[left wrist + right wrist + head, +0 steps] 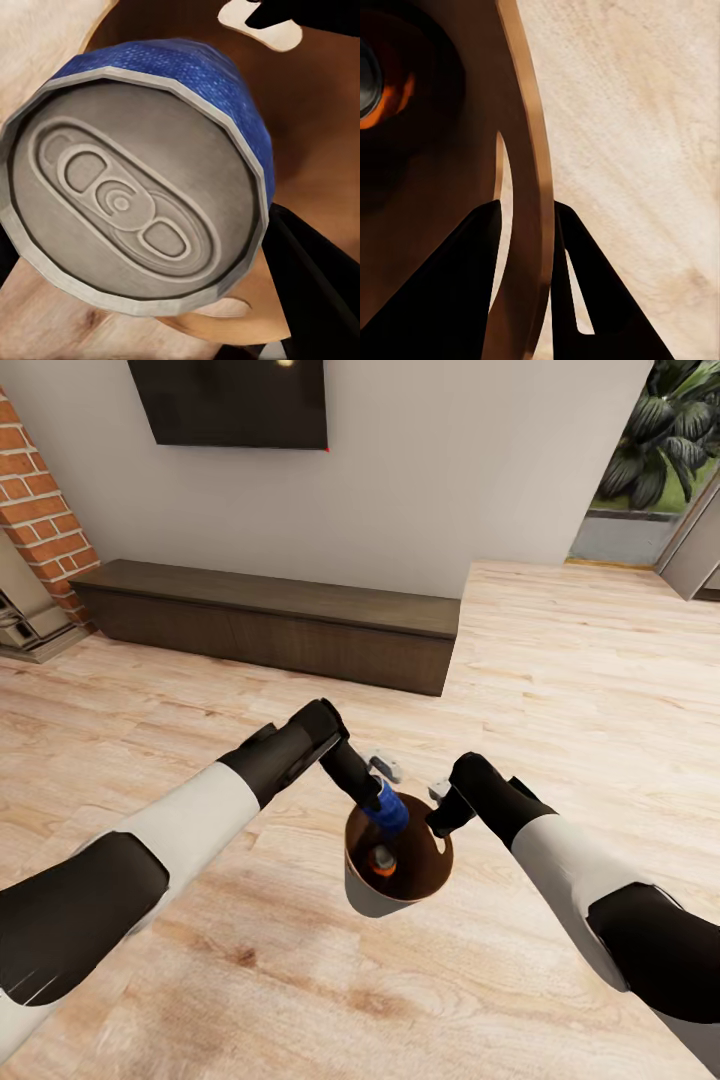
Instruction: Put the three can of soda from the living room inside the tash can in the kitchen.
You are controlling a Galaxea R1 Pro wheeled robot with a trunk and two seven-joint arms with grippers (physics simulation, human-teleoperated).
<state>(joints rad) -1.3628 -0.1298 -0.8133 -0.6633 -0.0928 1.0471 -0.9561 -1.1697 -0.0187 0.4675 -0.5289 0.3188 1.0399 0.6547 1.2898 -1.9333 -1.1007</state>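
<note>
Room: living room, plank floor (560, 660), low TV cabinet (270, 622) along the wall
Blue can (388, 810): over the bin mouth, clamped in left end effector (378, 800)
Orange can (381, 860): already inside
Bin (372, 895): off the floor; right end effector (529, 225) pinches its rim
Tip: I'd centre the can over the opening, then release

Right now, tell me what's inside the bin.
An orange can lies at the bottom of the bin. The blue can, held by the left gripper, hangs over its mouth and hides part of the inside.
</note>
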